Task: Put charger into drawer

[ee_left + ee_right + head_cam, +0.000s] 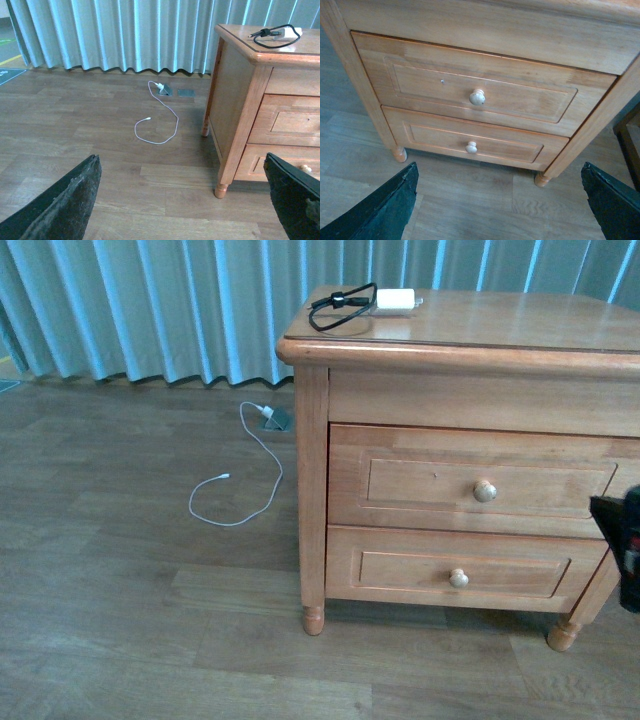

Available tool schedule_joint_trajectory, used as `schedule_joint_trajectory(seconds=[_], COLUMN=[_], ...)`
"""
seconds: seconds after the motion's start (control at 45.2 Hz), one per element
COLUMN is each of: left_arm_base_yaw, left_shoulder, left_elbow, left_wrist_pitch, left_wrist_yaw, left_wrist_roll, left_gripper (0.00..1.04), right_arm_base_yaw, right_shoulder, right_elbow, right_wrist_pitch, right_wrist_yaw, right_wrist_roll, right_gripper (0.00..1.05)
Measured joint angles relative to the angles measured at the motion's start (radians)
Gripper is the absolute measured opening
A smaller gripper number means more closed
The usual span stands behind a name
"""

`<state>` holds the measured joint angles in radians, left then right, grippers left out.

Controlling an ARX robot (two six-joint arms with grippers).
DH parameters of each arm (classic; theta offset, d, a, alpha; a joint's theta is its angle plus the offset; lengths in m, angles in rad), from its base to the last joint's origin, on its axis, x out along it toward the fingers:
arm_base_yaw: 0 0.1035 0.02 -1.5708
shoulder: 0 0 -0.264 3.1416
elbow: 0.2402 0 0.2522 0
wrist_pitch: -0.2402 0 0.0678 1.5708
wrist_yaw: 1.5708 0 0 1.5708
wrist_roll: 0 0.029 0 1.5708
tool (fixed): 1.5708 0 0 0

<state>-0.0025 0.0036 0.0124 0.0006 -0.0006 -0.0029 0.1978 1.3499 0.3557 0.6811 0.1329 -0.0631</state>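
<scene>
Opening comes first, and it is not yet begun; the drawer point(430, 485), the taller upper one of the two in the wooden nightstand point(312, 490), sits shut and flush with the frame, its round pale knob point(484, 490) untouched; the shallower drawer point(400, 570) below it is shut too. The charger point(396, 300) lies on the nightstand's top, near the back left corner as the front view shows it, its black cable looped beside the white block; nothing is near it. A long white cable point(262, 411) trails over the floor by the curtain point(150, 310), well apart from the furniture; it is not the task's thing.

The right gripper point(498, 172) faces the two drawer fronts from a little way off, jaws spread wide and empty; in the front view only part of it shows, at the right edge. The left gripper point(180, 165) hangs high over the floor off the nightstand's left side, likewise spread wide with nothing between its fingers point(65, 200).

I judge the right arm better placed for the next move: go forward to the upper knob, centre the jaws on it, close, and pull straight out; only with the drawer open does lifting the charger make sense, and the left arm sits on that side.
</scene>
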Motion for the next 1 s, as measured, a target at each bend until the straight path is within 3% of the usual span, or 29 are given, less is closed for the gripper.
schedule_joint_trajectory(seconds=[0.464,0.995], left_arm_base_yaw=[0.000,0.000], left_shoulder=[0.000,0.000], left_elbow=[0.000,0.000], left_wrist_pitch=[0.000,0.000], left_wrist_yaw=[0.000,0.000], left_wrist_roll=[0.000,0.000], left_gripper=[0.99,0.99], right_arm_base_yaw=[0.041,0.066], right_shoulder=[0.434,0.811], right_elbow=[0.243,0.566], right_wrist_pitch=[0.217,0.252], right_wrist_yaw=[0.046,0.068], right_wrist_roll=[-0.034,0.001], right_gripper=[0.96,0.96])
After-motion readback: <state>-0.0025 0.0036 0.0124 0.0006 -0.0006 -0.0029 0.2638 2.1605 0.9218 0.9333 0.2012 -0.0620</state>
